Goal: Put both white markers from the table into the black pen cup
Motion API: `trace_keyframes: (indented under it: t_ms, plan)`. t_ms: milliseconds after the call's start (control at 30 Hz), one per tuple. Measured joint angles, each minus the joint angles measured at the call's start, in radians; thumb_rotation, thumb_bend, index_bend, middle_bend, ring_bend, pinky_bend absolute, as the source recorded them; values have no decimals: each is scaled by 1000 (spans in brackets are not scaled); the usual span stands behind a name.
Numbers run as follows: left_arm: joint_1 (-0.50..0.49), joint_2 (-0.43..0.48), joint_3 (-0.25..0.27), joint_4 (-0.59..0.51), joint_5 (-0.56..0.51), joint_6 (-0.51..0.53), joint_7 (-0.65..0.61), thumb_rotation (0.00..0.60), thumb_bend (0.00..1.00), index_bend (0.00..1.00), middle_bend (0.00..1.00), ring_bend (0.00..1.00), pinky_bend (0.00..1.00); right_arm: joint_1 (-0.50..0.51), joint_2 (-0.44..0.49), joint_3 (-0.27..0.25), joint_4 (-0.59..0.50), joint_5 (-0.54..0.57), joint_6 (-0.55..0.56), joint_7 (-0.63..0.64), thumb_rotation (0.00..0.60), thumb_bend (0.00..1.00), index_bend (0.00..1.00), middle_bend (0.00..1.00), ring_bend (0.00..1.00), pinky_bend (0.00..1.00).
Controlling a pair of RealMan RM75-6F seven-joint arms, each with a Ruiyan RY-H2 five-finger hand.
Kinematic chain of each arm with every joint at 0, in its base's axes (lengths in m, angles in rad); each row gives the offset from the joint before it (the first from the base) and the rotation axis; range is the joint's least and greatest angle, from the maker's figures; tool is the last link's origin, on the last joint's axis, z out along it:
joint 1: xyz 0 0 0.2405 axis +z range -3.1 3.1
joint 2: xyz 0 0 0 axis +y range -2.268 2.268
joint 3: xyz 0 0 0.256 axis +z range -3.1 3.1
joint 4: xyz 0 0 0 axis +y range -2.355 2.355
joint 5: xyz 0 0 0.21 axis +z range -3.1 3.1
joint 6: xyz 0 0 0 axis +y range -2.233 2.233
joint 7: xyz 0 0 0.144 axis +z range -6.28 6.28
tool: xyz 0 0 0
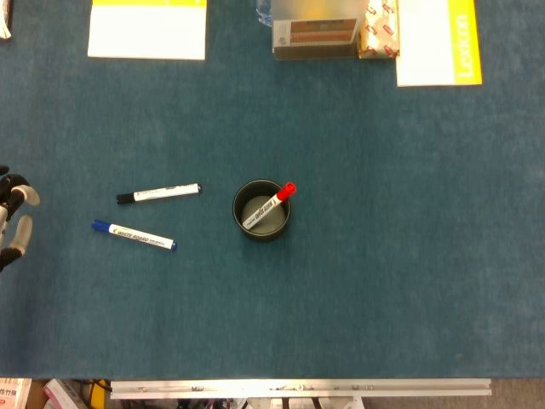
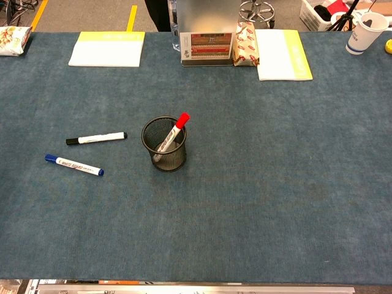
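Though in view, left hand (image 1: pixel 14 220) empty.

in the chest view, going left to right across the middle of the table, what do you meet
blue-capped marker → black-capped marker → black pen cup → red-capped marker leaning inside the cup, its cap poking out to the right

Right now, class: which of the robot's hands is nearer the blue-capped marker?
Left. The left hand sits at the table's left edge, left of the blue-capped marker; the right hand is out of view.
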Motion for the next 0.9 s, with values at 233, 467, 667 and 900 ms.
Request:
trace_keyframes:
  t_ms: [233, 467, 667, 900]
  plan:
    - [4, 1, -1, -7, -4, -3, 6, 600, 465, 428, 343, 210, 131, 8, -2, -1, 4, 12, -21, 1, 600, 868, 568, 376, 255, 158]
    - [0, -2, 11, 0, 12, -16, 3, 600, 466, 429, 273, 164, 131, 6, -2, 2, 8, 1, -4, 16, 600, 867, 569, 379, 255, 165]
    - [-12, -11, 25, 1, 14, -59, -23, 600, 407, 423, 124, 24, 127, 5, 4, 8, 6, 8, 4, 22, 600, 868, 569, 380, 255, 165]
    - [-18, -42, 9, -3, -42, -90, -12, 600, 358, 422, 96, 0, 115, 3, 4, 5, 0, 0, 8, 18, 600, 867, 568, 382, 255, 165]
